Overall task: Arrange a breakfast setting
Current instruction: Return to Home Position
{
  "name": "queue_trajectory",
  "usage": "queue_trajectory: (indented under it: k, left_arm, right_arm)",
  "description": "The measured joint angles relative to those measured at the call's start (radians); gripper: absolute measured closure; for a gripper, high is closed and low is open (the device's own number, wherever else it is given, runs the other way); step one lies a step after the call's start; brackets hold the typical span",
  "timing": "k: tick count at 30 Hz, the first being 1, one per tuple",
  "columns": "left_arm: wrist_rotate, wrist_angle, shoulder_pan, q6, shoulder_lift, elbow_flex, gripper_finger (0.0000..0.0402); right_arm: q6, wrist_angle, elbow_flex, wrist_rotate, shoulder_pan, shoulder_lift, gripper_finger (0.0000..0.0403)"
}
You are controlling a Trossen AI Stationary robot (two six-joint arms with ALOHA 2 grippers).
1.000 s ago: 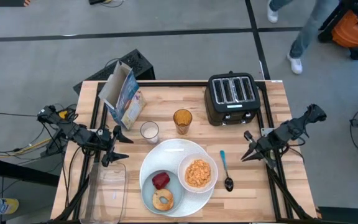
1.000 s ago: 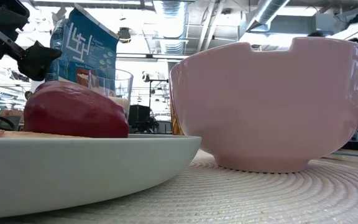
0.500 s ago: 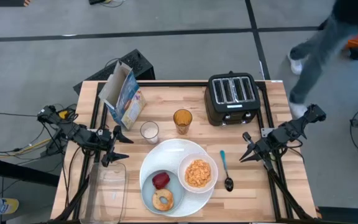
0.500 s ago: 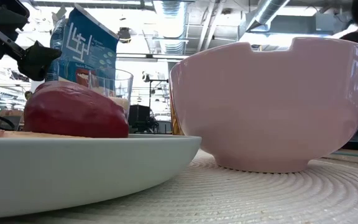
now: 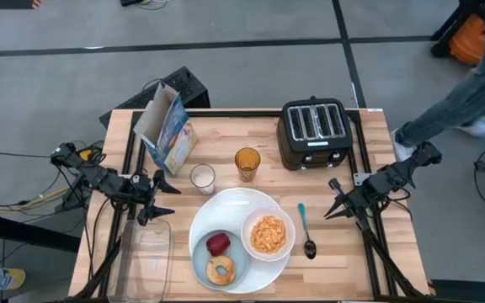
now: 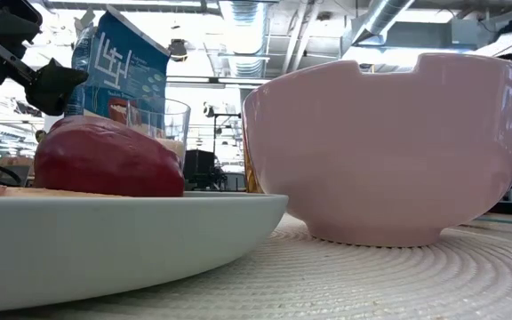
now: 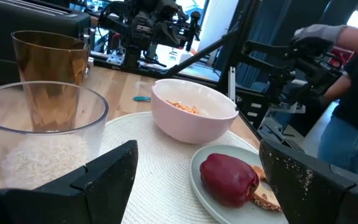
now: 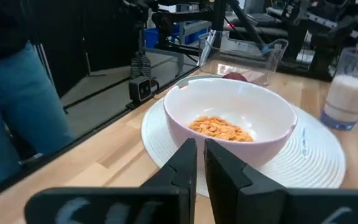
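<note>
The large white plate (image 5: pixel 236 204) lies near the table's front middle. On it stand the pale pink bowl (image 5: pixel 268 234) of orange cereal flakes (image 8: pixel 221 129) and the small pale-blue plate (image 5: pixel 202 268), which carries the red apple (image 5: pixel 218 244) and the browned bagel ring (image 5: pixel 221 269). The blue-handled spoon (image 5: pixel 306 229) lies on the table right of the bowl. The blue cereal box (image 5: pixel 168 130) stands at the far left. My left gripper (image 5: pixel 152 198) (image 7: pixel 197 168) hovers open, left of the plate. My right gripper (image 5: pixel 333 202) (image 8: pixel 201 155) hovers shut, right of the spoon.
A glass of white rice and an amber glass (image 5: pixel 247 163) stand behind the plate. The black toaster (image 5: pixel 314 133) is at the far right, and a clear tub (image 5: pixel 146 261) is at the near left. A person's legs (image 5: pixel 461 93) show beyond the far right corner.
Both arms and all the tableware have kept still. A person beyond the table's far right corner has walked past.
</note>
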Motion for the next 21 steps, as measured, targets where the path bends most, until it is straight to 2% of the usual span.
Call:
queue_trajectory:
  k: [8, 21]
  left_arm:
    - [0.0, 0.0, 0.0, 0.0, 0.0, 0.0, 0.0079]
    - [0.0, 0.0, 0.0, 0.0, 0.0, 0.0, 0.0079]
  right_arm:
    - [0.306, 0.002, 0.0, -0.001, 0.0, 0.0, 0.0346]
    - [0.265, 0.002, -0.001, -0.002, 0.0, 0.0, 0.0346]
